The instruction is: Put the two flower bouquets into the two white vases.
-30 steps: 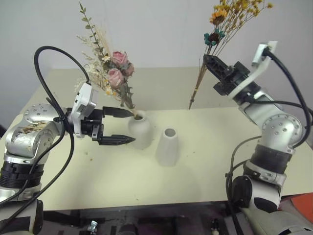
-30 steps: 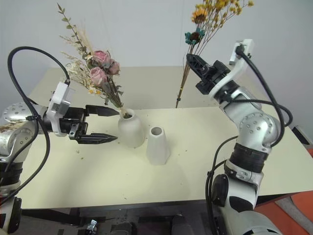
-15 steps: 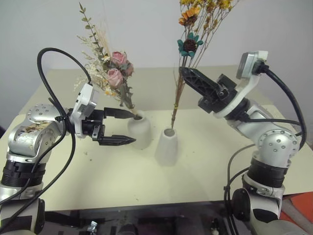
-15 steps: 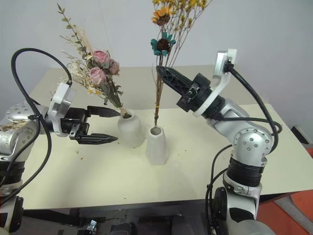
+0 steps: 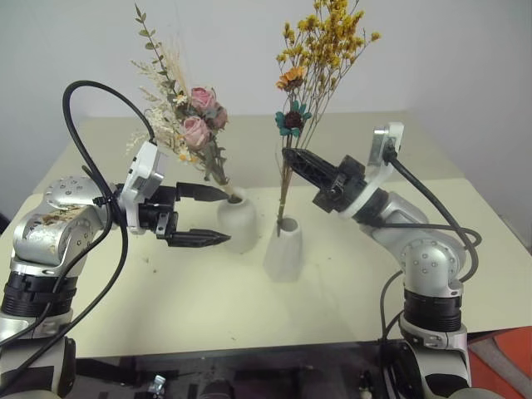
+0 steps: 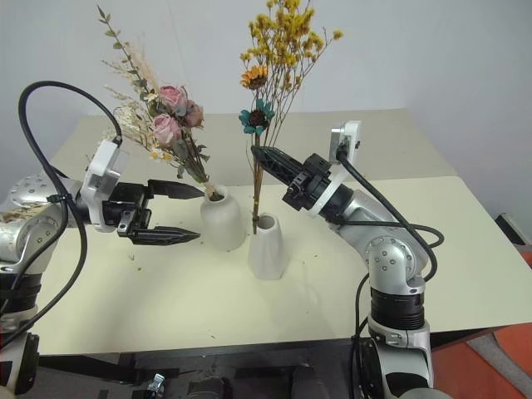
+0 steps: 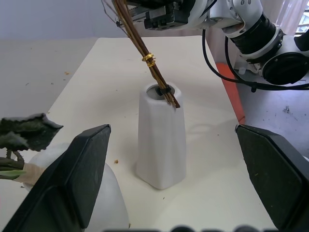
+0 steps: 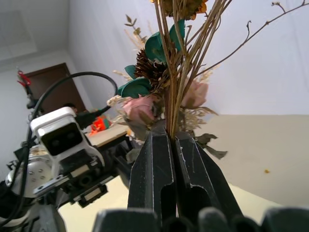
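1. My right gripper (image 5: 291, 155) reaches in from the right, up off the table, pointing left and a little up. Its two black fingers are pinched tight on the stems of the yellow bouquet (image 5: 320, 50).
2. The stem tips of that bunch hang just outside the rim of the cone vase (image 5: 284, 248), and the bunch leans a bit to the right above it.
3. My left gripper (image 5: 218, 214) reaches in from the left and points right, just beside the round vase (image 5: 239, 223). Its fingers are spread wide, one far and one near, and hold nothing.
4. The pink rose bouquet (image 5: 189, 125) stands in the round vase and leans left.
5. The two vases stand close together near the middle of the table (image 5: 208, 307), the cone one on the right and a bit nearer to me.
6. I see bare table on the near side and on the far right, with the edges well away from the vases.
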